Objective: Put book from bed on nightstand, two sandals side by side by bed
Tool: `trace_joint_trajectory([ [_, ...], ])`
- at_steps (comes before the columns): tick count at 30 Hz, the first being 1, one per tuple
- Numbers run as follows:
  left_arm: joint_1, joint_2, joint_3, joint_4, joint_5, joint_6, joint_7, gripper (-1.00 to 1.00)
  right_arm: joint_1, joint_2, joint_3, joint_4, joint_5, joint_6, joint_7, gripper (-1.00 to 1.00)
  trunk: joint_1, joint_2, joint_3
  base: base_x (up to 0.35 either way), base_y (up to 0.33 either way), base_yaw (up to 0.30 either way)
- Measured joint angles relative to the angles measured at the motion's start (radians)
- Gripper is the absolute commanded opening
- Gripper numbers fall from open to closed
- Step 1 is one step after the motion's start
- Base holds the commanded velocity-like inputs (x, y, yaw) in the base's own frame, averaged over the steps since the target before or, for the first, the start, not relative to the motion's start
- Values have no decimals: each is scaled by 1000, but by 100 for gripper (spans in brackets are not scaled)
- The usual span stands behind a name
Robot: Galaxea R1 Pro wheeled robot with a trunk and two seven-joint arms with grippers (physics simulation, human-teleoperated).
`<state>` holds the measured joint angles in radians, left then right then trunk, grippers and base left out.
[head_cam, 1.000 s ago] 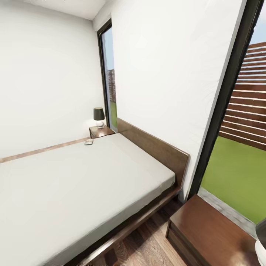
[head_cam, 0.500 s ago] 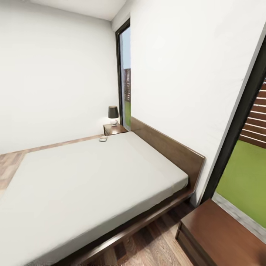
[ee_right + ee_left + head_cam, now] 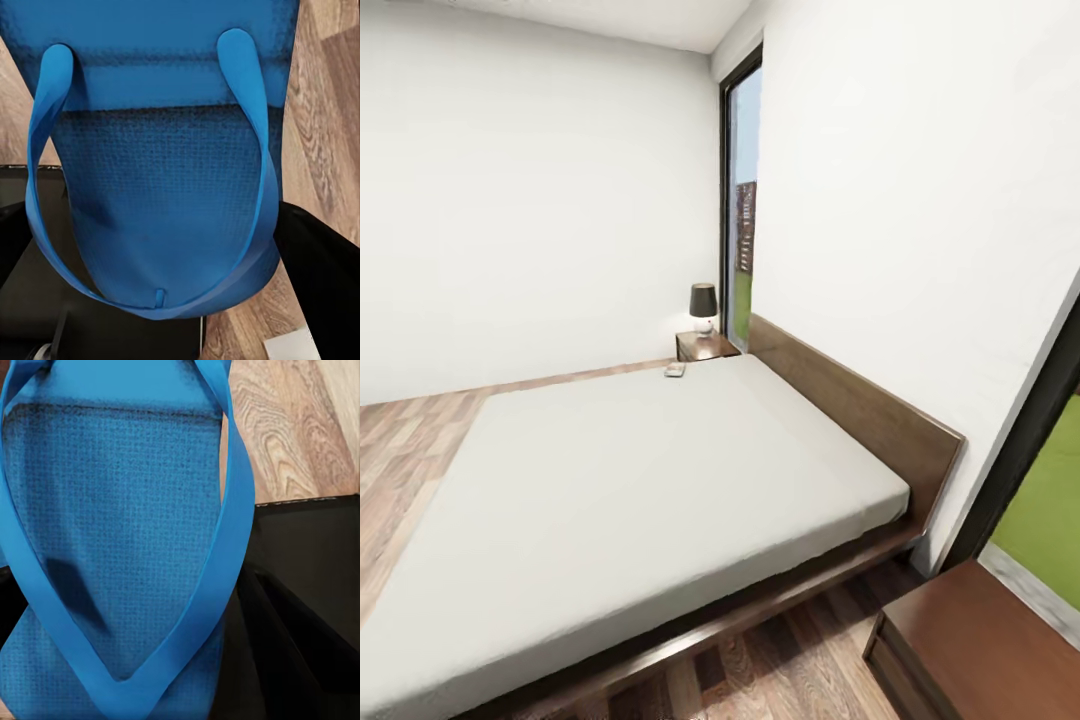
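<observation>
Sandal (image 3: 112,547) against left tool

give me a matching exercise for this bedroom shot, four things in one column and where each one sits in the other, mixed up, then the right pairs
Things
1. book
2. lamp
3. far nightstand
4. sandal

Places
A. on top of the far nightstand
B. close up before the left wrist camera, wood floor behind it
C. on the mattress of the bed, at its far edge near the headboard end
D. in the far corner, beside the head of the bed and below the tall window

Pairs: 1-C, 2-A, 3-D, 4-B
</observation>
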<state>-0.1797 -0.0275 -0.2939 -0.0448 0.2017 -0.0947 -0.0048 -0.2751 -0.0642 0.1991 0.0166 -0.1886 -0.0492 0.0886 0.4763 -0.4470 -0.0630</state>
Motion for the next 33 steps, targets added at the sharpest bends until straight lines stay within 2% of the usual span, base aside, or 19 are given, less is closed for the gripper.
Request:
trace_joint_trajectory([
  [33,0,0,0,-1,2,0,0,-100,0,5,0,0,0,0,0,-100,0,0,-16,0,30,252],
])
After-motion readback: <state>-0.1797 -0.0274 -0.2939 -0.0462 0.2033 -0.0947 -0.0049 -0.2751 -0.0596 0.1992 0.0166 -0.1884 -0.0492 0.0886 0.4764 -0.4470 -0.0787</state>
